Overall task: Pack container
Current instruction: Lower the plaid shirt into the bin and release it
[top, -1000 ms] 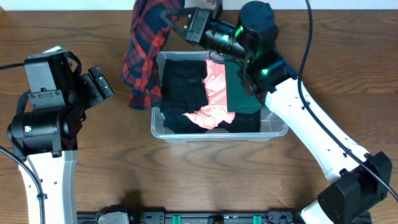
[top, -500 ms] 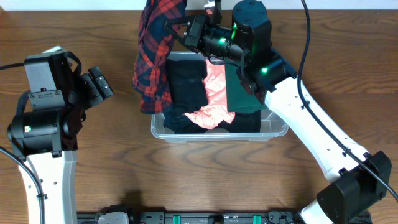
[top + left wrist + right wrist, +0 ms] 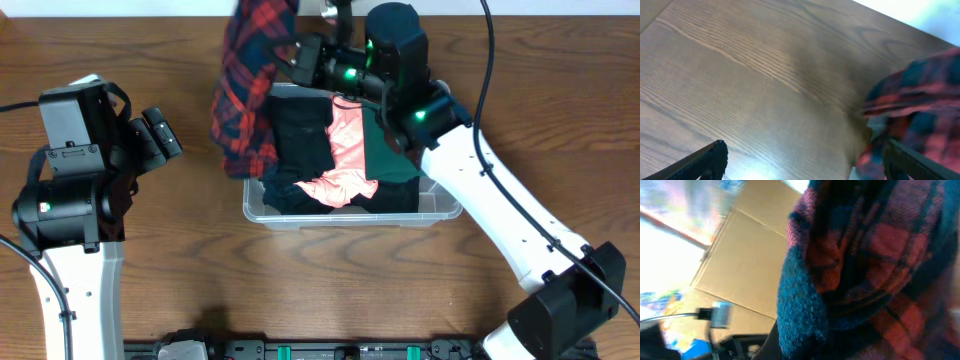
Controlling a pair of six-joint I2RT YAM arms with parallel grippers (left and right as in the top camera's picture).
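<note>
Reaching over the container (image 3: 350, 216) with the right gripper (image 3: 288, 52), clamping a plaid shirt (image 3: 245, 100) above its far-left corner; holding the left gripper (image 3: 168, 137) open, left of the container.

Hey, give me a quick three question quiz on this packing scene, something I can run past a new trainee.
1. True or false: the left gripper holds a garment.
2. What does the right gripper hold? A) a white towel B) the red plaid shirt C) blue jeans
3. In the container, what colour is the garment between the black garment and the green garment?
Key: 1 false; 2 B; 3 pink, the pink garment.
</note>
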